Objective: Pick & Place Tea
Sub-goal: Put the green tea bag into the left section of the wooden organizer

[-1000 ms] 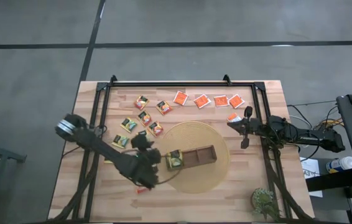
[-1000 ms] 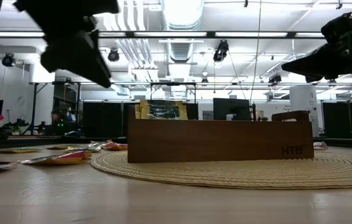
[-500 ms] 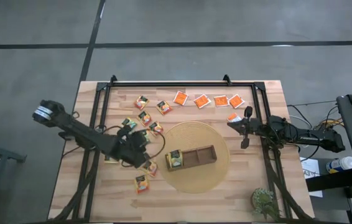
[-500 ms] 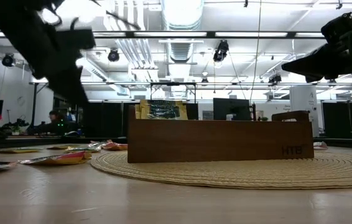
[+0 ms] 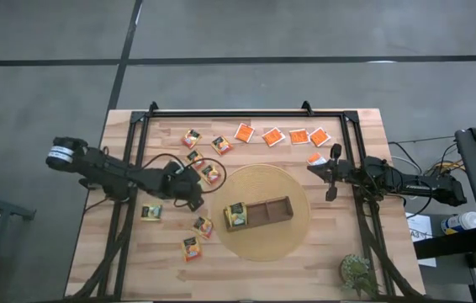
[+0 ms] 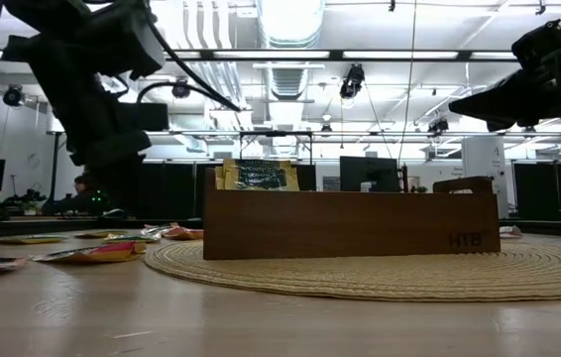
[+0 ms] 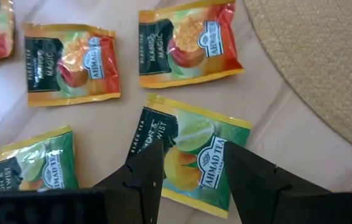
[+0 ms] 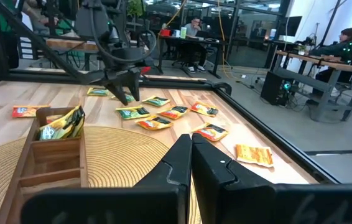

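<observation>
Tea sachets lie flat on the wooden table: a bright orange row (image 5: 273, 135) at the far side, yellow-orange ones (image 5: 196, 157), and several near the left front (image 5: 191, 247). My left gripper (image 7: 194, 180) is open and tipped downward. Its fingers stand on either side of a green-and-yellow sachet (image 7: 185, 155), just above it. I see no touch. More sachets stand upright in the left compartment (image 5: 236, 215) of the brown wooden tray (image 5: 272, 209). My right gripper (image 5: 332, 172) is shut and level at the table's right, holding nothing.
The tray sits on a round woven mat (image 5: 284, 240) at the table's middle. A black frame rail (image 5: 246, 114) runs along the far edge and down both sides. A small plant (image 5: 357, 271) stands at the near right corner. People sit at desks beyond the table (image 8: 194, 28).
My left gripper has drawn back from the tray's left end toward the table's far left. It has sunk and rolled over the loose sachets, with its fingers still open. Two sachets near the front left, covered by the arm before, now show.
</observation>
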Robot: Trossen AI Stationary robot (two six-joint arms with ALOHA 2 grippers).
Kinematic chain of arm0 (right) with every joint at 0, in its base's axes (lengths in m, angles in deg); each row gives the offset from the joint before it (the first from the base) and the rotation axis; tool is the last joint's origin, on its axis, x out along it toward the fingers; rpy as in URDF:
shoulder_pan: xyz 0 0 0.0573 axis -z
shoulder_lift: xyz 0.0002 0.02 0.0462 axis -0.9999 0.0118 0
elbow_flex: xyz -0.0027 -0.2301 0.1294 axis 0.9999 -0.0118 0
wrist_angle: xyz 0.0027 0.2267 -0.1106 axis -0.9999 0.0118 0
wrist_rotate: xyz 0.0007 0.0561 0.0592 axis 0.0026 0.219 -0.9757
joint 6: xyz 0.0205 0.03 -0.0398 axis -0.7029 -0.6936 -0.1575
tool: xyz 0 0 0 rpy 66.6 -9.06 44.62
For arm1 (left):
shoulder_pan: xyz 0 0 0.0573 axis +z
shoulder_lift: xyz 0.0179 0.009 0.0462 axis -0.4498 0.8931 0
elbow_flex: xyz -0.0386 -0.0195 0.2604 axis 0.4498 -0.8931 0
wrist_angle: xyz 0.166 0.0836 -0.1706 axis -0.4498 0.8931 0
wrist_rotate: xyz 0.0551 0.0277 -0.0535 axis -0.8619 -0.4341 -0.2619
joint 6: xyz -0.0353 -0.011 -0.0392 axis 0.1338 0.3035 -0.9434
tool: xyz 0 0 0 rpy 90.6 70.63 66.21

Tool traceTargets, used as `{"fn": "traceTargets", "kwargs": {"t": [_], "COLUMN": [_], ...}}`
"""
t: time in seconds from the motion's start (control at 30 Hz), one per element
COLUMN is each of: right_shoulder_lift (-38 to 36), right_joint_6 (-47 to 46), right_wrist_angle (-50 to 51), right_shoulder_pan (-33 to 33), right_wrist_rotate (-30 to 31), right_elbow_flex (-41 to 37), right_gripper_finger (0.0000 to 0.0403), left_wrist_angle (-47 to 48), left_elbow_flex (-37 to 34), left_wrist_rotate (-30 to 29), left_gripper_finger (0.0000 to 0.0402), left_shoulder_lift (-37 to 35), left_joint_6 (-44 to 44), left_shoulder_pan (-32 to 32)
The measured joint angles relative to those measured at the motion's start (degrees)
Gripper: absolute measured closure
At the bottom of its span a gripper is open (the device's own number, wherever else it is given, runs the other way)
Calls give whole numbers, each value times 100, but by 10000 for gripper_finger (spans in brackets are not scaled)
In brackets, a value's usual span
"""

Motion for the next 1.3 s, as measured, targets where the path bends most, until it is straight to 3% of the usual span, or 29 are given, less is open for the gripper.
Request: {"fn": "traceTargets", "kwargs": {"t": [0.4,0.77,1.07,1.17,1.3], "right_shoulder_lift": [0,0,0,0,-1], "right_joint_6": [0,0,0,0,0], "right_wrist_angle": [0,-1,-2,0,0], "right_shoulder_pan": [1,0,0,2,2], "right_wrist_rotate": [0,0,-1,-2,-1], "right_elbow_flex": [1,1,0,2,0], "right_gripper_finger": [394,394,394,394,394], "left_wrist_angle": [-197,-746,-784,-755,-734], "left_elbow_flex": [-33,-558,-846,-834,-795], "left_wrist_rotate": [485,932,847,845,887], "left_gripper_finger": [241,241,242,258,320], "left_shoulder_lift": [0,0,-15,-11,-7], "left_joint_6": [186,45,22,63,32], "left_shoulder_pan": [85,123,306,306,306]}}
